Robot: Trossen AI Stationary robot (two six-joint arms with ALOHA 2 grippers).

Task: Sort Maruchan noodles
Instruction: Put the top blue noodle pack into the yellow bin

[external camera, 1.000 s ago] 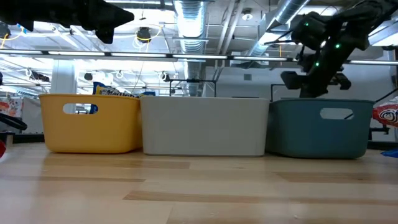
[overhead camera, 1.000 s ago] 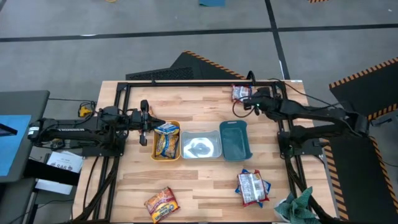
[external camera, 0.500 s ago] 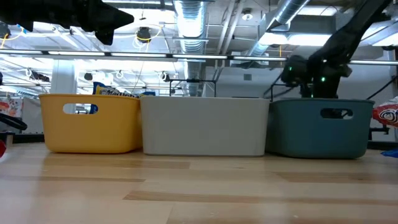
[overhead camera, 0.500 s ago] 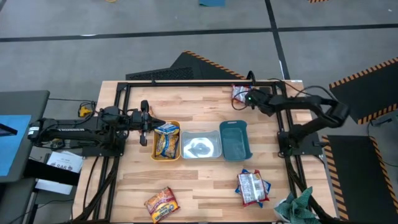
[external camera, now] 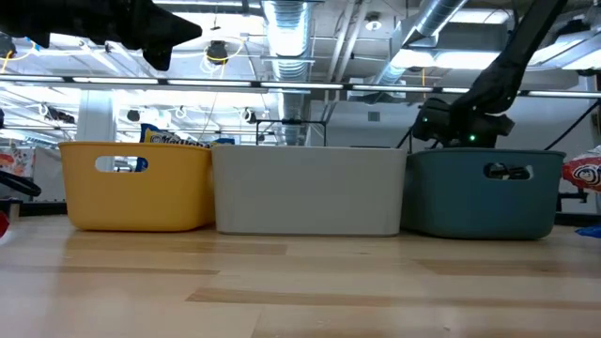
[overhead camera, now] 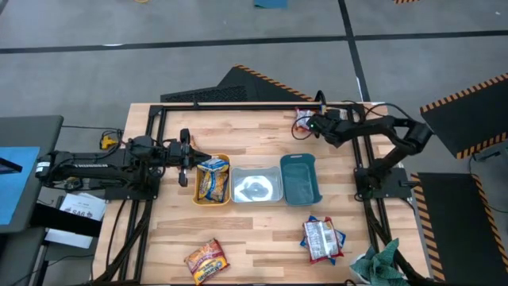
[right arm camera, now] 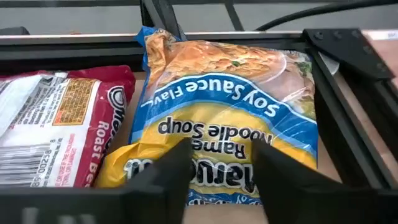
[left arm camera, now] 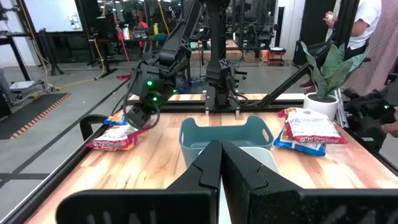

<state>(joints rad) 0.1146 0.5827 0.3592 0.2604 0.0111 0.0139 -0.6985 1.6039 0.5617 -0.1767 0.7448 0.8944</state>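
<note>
Noodles: sort status, one frame

Noodles, qty visible approx. 7 pkts. Landmark: clear tray (overhead camera: 256, 188), middle of a three-tray row at table centre.

1. Blue-yellow pkts (overhead camera: 213, 177) – in orange tray (overhead camera: 197, 184), touching clear tray's left side. Count as sorted.
2. Clear tray – no pkt seen inside.
3. Teal tray (overhead camera: 299, 179), touching clear tray's right side – looks empty.
4. Red-orange pkt (overhead camera: 206, 260) – loose on table, near-left of clear tray, well apart.
5. White-red pkt (overhead camera: 321, 237) – loose, near-right of clear tray, lying on a blue pkt edge.
6. Far-right corner, beyond teal tray: blue-yellow pkt (right arm camera: 227, 102) beside a red pkt (right arm camera: 59, 127), against the frame rail.

Progress, est.: early. At least two pkts binned, approx. five left.

R gripper (right arm camera: 221, 163) – low over the corner pair, fingers spread apart across blue-yellow pkt, nothing gripped yet. Likely next pick.
L gripper (left arm camera: 219, 163) – left of orange tray, fingers pressed together, empty, waiting.

Legible text: corner blue-yellow pkt reads "Soy Sauce Flavor", "Ramen Noodle Soup", partial "Maruchan". Red pkt reads "Roast Be…", rest cut off. Other pkts: print too small to read.
</note>
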